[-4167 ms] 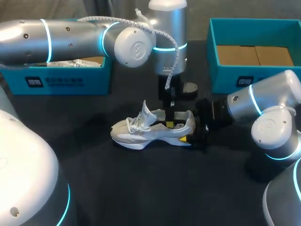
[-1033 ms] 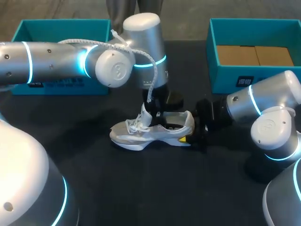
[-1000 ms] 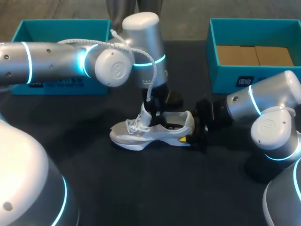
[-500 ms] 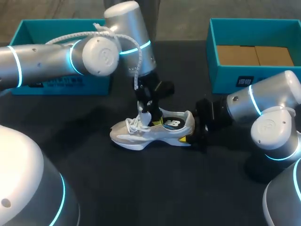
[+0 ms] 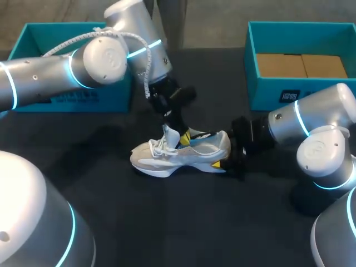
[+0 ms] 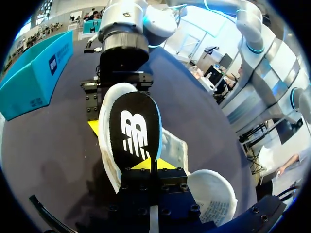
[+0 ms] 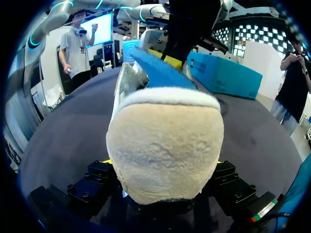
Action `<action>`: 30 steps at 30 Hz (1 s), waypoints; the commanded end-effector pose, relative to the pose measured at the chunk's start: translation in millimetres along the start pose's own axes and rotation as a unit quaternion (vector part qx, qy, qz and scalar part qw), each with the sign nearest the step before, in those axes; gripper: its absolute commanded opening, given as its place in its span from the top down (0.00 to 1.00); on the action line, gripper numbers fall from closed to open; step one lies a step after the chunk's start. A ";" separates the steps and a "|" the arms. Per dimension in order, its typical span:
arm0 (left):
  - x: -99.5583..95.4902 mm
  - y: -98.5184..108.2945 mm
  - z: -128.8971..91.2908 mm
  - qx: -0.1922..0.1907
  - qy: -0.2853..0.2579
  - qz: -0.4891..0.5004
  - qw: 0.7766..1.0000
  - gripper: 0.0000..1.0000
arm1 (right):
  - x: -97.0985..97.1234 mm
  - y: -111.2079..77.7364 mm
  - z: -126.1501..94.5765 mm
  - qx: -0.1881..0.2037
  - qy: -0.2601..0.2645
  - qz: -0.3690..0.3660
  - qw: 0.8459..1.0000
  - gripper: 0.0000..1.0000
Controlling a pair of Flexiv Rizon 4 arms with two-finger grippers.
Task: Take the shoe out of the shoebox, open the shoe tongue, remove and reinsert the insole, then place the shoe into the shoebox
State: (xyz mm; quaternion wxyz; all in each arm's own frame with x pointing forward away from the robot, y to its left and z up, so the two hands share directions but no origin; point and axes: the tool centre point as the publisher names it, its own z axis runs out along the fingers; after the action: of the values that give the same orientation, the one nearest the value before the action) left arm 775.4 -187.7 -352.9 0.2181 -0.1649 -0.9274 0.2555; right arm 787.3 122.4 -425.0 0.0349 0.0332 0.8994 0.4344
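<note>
To the left of the shoe [image 5: 183, 156] and well apart from it stands one teal shoebox [image 5: 72, 97]. My left arm passes in front of that box. My left gripper [image 5: 177, 129] hangs just above the shoe's opening, its fingers pressed together on the middle of the insole [image 6: 135, 131]. In my left wrist view the insole runs away from my fingertips toward the heel, black face up, with the shoe's white rim on either side of it. In my right wrist view its blue underside slopes up over the heel collar. I judge it to be partly lifted out, though I cannot tell whether its heel end is clear of the shoe.

The tongue [image 5: 169, 135] stands up at the laces, pulled forward. The shoe lies on its sole on the black table [image 5: 167, 222], toe to the left. At the heel, my right gripper [image 5: 229, 158] clamps the shoe from both sides, holding it steady. To the right of the shoe and behind it sits the second teal shoebox [image 5: 267, 92].

So the shoe is out of the box, the tongue is open, and the insole is being removed. What is left is pulling it free, sliding it back in flat, and putting the shoe into a shoebox.
</note>
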 end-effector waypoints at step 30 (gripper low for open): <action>3.8 -61.0 -21.2 0.026 0.010 0.119 0.992 1.00 | -0.8 -0.1 1.2 0.003 -0.001 0.000 1.000 1.00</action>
State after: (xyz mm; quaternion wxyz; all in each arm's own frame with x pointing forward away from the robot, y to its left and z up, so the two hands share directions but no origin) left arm 771.0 -224.1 -303.6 0.1991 -0.2693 -0.8913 0.3056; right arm 787.4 122.0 -425.1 0.0350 0.0333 0.8995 0.4343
